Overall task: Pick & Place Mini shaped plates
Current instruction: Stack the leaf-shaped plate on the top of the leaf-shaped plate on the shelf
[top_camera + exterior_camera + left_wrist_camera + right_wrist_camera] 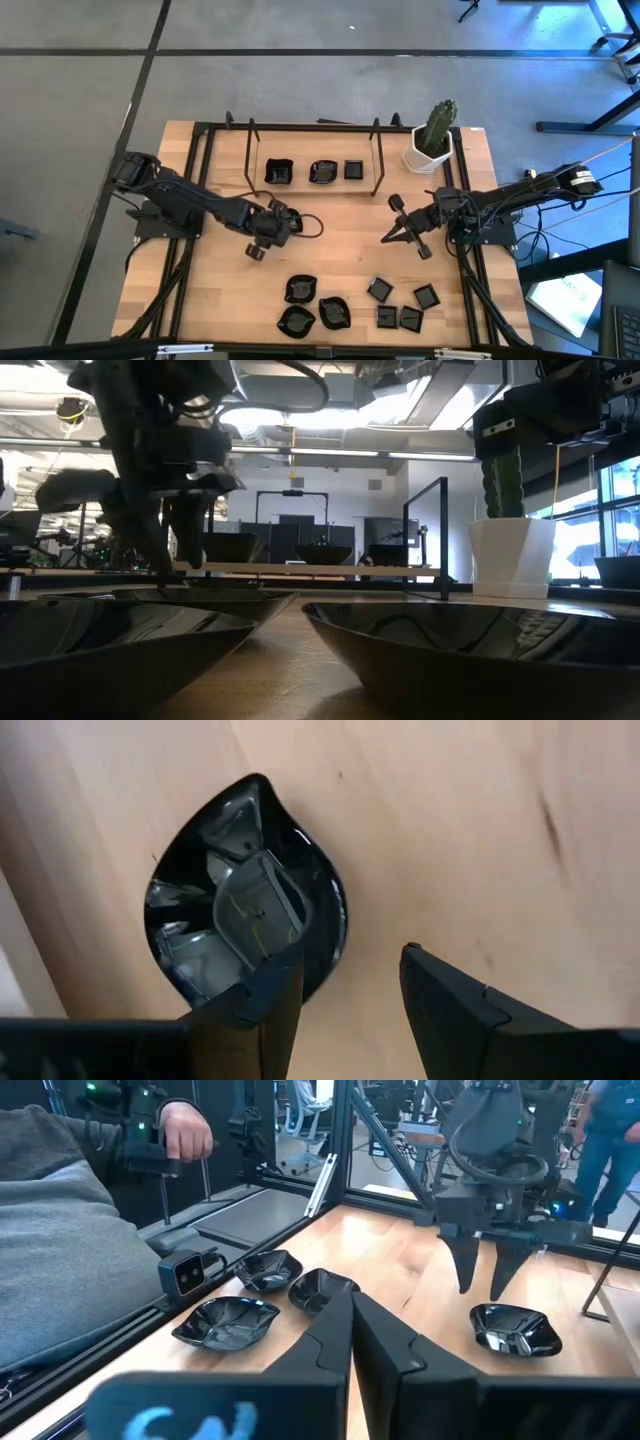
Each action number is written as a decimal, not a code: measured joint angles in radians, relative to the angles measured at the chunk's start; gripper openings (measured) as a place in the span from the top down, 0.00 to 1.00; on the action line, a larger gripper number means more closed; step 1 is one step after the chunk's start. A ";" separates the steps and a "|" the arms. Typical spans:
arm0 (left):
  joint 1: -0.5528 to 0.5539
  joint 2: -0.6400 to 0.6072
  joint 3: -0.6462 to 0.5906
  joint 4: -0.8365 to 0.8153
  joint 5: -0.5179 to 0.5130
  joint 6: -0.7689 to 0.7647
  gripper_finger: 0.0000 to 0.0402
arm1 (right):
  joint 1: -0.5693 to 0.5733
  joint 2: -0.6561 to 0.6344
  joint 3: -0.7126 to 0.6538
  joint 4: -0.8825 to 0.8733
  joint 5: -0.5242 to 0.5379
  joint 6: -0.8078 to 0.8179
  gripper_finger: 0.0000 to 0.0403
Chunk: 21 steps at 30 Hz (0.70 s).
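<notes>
Altogether ten mini shaped plates show from above: three [312, 172] on the raised rack [250, 150] beyond both hands, three rounded ones [316, 305] and four square ones [402, 305] at the counter's near edge. One more glossy wavy plate [245, 895] lies flat on the wood right under the left hand [256, 250], in front of its fingertips; one finger [262, 1005] overlaps the rim, though contact cannot be told. That hand stands parted and holds nothing. The right hand [405, 225] hovers well apart, its fingers pressed together and empty. The counter [340, 255] is pale wood in a black frame, with a white pot [428, 155] holding a cactus at a far corner. A person [60, 1230] in grey sits beside it.
</notes>
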 joint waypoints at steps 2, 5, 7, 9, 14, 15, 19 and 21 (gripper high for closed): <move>0.013 0.010 0.000 0.005 -0.008 0.024 0.60 | 0.000 0.000 0.000 0.002 0.000 0.000 0.97; 0.034 0.029 0.000 0.006 -0.014 0.045 0.59 | 0.000 0.000 0.000 0.005 0.000 0.003 0.97; 0.044 0.044 -0.001 0.006 -0.015 0.046 0.59 | 0.000 0.000 0.000 0.005 0.000 0.003 0.97; 0.053 0.062 -0.001 0.008 -0.018 0.047 0.60 | 0.000 0.000 0.000 0.002 0.000 0.003 0.97; 0.059 0.096 0.000 0.019 -0.023 0.048 0.61 | 0.000 0.000 0.000 0.000 0.000 0.004 0.97; 0.059 0.099 0.000 0.020 -0.025 0.049 0.62 | 0.000 0.000 0.000 0.000 0.000 0.004 0.97; 0.059 0.101 0.001 0.027 -0.026 0.064 0.64 | 0.000 0.000 0.000 0.000 0.000 0.004 0.97; 0.059 0.102 0.000 0.034 -0.041 0.065 0.66 | 0.000 0.000 0.000 0.000 0.000 0.004 0.97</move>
